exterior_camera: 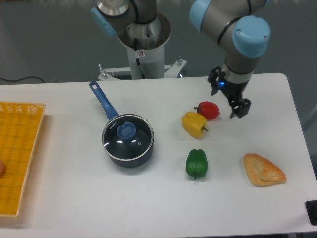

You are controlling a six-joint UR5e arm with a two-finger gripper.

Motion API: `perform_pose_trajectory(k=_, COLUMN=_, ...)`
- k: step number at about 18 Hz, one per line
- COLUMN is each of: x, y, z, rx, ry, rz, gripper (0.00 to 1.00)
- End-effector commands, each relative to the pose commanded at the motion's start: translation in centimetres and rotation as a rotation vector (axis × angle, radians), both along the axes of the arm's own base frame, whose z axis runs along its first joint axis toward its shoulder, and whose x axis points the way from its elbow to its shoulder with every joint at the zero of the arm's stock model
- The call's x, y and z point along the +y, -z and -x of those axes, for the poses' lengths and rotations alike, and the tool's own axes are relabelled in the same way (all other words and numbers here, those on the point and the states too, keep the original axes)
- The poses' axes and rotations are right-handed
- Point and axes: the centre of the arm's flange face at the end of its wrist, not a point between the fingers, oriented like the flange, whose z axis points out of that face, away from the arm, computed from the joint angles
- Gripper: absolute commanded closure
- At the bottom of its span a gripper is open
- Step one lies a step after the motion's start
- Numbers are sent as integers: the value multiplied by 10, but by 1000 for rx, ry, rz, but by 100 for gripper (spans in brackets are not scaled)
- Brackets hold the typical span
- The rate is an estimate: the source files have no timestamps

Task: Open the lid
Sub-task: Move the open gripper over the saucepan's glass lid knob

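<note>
The lid is a round clear glass disc with a metal rim and a blue knob in its centre. It sits flat on the dark blue saucepan, whose long handle points to the back left. My gripper hangs over the table's right half, far to the right of the pan, just right of the red pepper. Its two black fingers are spread apart and hold nothing.
A red pepper, a yellow pepper and a green pepper lie between gripper and pan. A pastry lies at the front right. A yellow basket stands at the left edge. The robot base is behind the pan.
</note>
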Motion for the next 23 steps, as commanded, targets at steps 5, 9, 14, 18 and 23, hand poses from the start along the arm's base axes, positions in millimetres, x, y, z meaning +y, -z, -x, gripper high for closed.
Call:
perform_pose_trajectory(k=5, x=50, y=23, z=-60, rx=5, ry=119, rz=-4, gripper=0)
perform_pose_trajectory(k=9, x=63, y=27, z=-97, rx=0, ry=178, rz=-3, gripper=0)
perform_pose_trajectory(k=14, x=50, y=32, z=-131, rx=-23, ry=29, rz=-54, gripper=0)
perform_pose_trajectory(k=18, x=53, y=21, z=-158, rx=-15, ry=-182, rz=-58, gripper=0)
perform_pose_trajectory(k=23, x=72, y=19, z=-180, rx=-22, ry=-456, rz=-53, gripper=0)
